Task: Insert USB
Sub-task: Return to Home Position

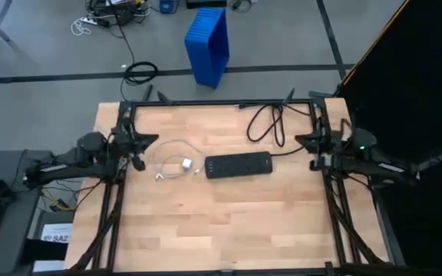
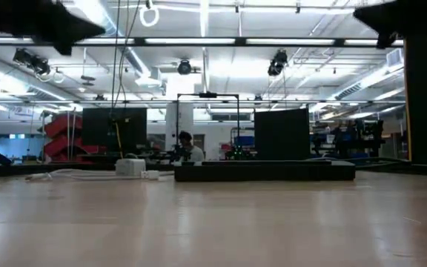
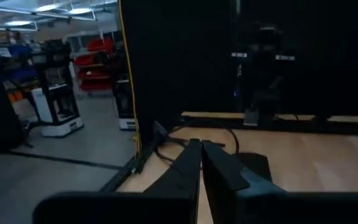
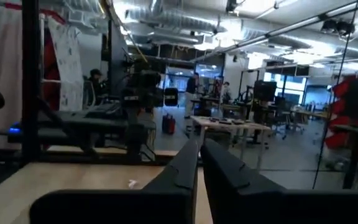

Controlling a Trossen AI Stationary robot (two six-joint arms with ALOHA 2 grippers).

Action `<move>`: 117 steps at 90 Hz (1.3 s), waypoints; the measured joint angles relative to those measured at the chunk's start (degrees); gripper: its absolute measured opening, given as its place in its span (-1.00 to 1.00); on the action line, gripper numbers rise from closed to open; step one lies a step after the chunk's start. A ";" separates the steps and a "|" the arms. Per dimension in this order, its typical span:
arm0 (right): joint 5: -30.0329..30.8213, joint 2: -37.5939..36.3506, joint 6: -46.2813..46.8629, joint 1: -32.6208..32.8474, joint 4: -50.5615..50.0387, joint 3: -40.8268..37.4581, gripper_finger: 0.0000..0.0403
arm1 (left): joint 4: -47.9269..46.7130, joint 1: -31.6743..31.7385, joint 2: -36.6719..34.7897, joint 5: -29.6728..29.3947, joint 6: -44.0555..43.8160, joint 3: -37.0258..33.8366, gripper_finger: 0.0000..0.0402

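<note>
The USB (image 1: 173, 164) is a thin white cable lying in a loose loop on the wooden table, left of centre, with a small white block (image 1: 185, 163) at one end. In the low view the USB (image 2: 87, 175) rests flat on the tabletop. The black power strip (image 1: 238, 165) lies just to its right, at the table's middle. My left gripper (image 1: 150, 139) hovers at the table's left edge, shut and holding nothing, its fingers (image 3: 191, 163) pointing across the table. My right gripper (image 1: 301, 140) waits at the right edge, also shut with nothing in it, as the right wrist view of its fingers (image 4: 188, 163) shows.
The power strip's thick black cord (image 1: 271, 123) loops over the table's far side toward the back right. A black frame rail (image 1: 221, 103) runs along the far edge and side posts stand by both arms. Bare wood (image 1: 221, 222) fills the near half.
</note>
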 joint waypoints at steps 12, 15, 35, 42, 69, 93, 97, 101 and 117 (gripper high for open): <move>0.92 0.53 -0.03 -0.13 6.57 -8.73 -1.00 | 4.79 0.00 -1.18 1.47 -0.43 -5.52 -1.00; 1.20 0.57 -0.24 -0.15 6.23 -8.74 -1.00 | 5.39 0.00 -1.16 2.04 -0.63 -6.72 -1.00; 1.05 0.94 0.14 -0.12 3.84 -8.78 -1.00 | 16.55 0.00 -1.24 3.02 -2.18 -16.13 -1.00; 1.07 0.98 0.09 -0.12 3.40 -8.79 -1.00 | 16.41 0.00 -0.83 3.08 -3.22 -16.02 -1.00; 5.20 0.98 -1.73 -0.15 1.72 -8.83 -1.00 | 15.60 0.00 -0.31 1.69 -3.77 -16.02 -1.00; 6.73 0.98 -0.28 -0.15 3.22 -8.84 -1.00 | 12.19 0.02 0.00 -2.29 -0.26 -16.04 -1.00; 6.75 0.96 -0.16 -0.15 3.94 -8.86 -1.00 | 12.35 0.02 -0.03 -2.30 -0.26 -16.04 -1.00; 6.74 0.96 -0.15 -0.15 4.54 -8.86 -1.00 | 12.41 0.02 -0.03 -2.30 -0.26 -16.04 -1.00; 6.74 0.96 -0.13 -0.15 5.23 -8.88 -1.00 | 12.40 0.02 -0.03 -2.32 -0.28 -16.04 -1.00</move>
